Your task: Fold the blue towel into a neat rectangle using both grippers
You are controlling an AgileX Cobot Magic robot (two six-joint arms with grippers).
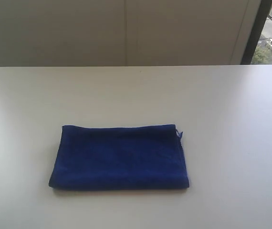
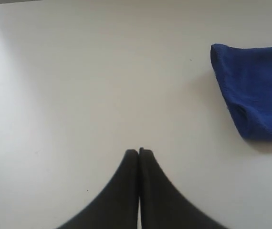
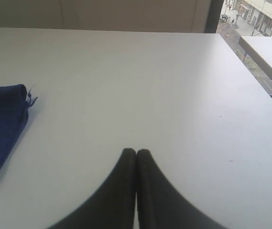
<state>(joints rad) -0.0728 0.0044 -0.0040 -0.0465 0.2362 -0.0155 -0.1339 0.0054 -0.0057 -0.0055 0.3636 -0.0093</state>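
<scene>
Cloth such as the blue towel (image 1: pixel 119 157) should handle light, limp and non-slippery, and is best pinched at its corners. It lies as a folded rectangle on the white counter (image 1: pixel 231 100), near the front middle. The left claw (image 2: pixel 139 151) and right claw (image 3: pixel 136 151) are pinched closed and empty, each apart from it. How many layers it has is hidden, the corner tag (image 1: pixel 178 134) is blurred, and the exterior view shows neither arm.

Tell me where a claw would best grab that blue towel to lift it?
Probably at its short ends. The blue towel lies flat, folded into a thick rectangle, so the tagged corner or any other gives an edge to pinch. The left claw and right claw could each come in from its own side, low over the table.
</scene>
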